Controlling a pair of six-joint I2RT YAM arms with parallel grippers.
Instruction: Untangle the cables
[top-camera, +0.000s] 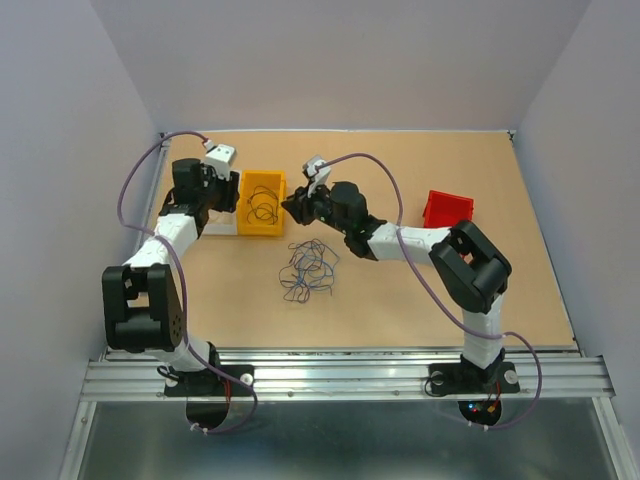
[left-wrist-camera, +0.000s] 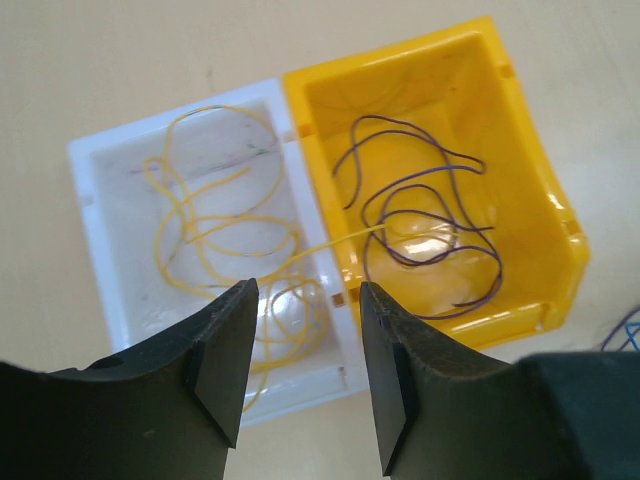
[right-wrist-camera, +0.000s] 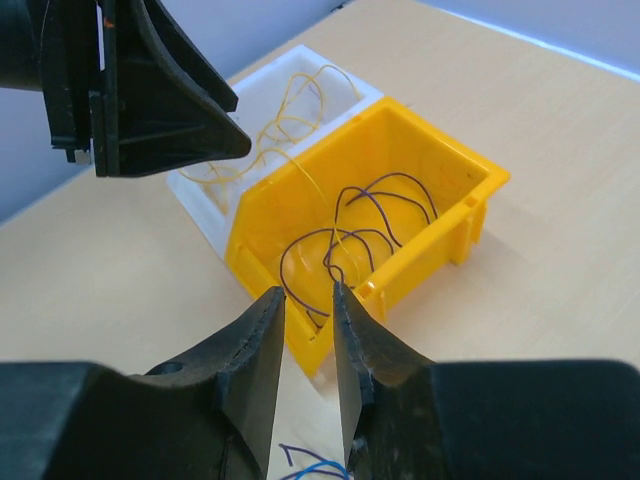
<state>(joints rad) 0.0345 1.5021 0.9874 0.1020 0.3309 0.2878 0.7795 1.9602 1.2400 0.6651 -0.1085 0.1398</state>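
Left gripper (left-wrist-camera: 306, 300) sits closest to the lens in the left wrist view: 2 black fingers (left-wrist-camera: 225, 350) spread well apart, nothing between the pads. State: released.

Directly beneath it, 2 bins stand side by side, walls touching.
- White bin (left-wrist-camera: 85, 170): holds 1 looped yellow wire (left-wrist-camera: 157, 250). 1 strand of it crosses the shared wall and ends inside the neighbouring bin.
- Yellow bin (left-wrist-camera: 520, 130): holds 1 dark purple wire (left-wrist-camera: 415, 178) in loose curls on its floor.

Right gripper (right-wrist-camera: 306, 298) hangs at the near corner of the yellow bin, on the side away from the white bin. Its jaws are parted by a narrow slit and the table shows through the gap. State: released, nothing seen clamped. The stray yellow strand ends close to 1 fingertip; contact cannot be told.

Cables (top-camera: 310, 268): small tangle of thin dark blue-black loops, flat on the table (top-camera: 420, 290) near its centre, just on the near side of the yellow bin and apart from both grippers. Neither gripper touches it.

Red bin (top-camera: 447, 200) stands well to the right, beside the right arm's elbow.
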